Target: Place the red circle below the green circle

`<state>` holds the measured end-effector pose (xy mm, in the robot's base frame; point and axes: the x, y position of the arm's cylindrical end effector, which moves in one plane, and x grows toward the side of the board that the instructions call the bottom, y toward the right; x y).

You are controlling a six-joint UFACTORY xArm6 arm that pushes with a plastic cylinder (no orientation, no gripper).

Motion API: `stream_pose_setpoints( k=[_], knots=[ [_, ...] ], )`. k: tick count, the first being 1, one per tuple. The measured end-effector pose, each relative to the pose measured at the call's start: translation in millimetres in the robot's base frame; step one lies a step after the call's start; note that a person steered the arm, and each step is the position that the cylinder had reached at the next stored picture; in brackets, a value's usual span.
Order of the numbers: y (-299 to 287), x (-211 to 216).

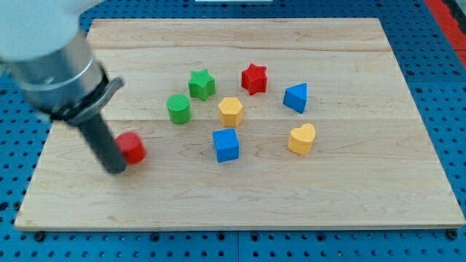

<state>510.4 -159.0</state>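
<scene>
The red circle [133, 147] lies on the wooden board [240, 196] at the view's left. The green circle [178, 108] sits up and to the right of it. My tip [116, 169] rests on the board just left of and slightly below the red circle, touching or almost touching its left side. The rod rises up and to the left into the grey arm body.
A green star [202, 84], a red star [254, 78], a blue triangle-like block [296, 97], a yellow hexagon [231, 110], a blue cube [226, 145] and a yellow heart [301, 138] stand right of the green circle. A blue pegboard surrounds the board.
</scene>
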Motion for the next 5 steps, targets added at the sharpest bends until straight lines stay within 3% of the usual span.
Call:
stream_pose_setpoints(
  k=[1,2,3,4,5],
  knots=[
    [-53,15],
    [-40,-3],
    [16,-11],
    [-64,-11],
    [-32,-31]
  ],
)
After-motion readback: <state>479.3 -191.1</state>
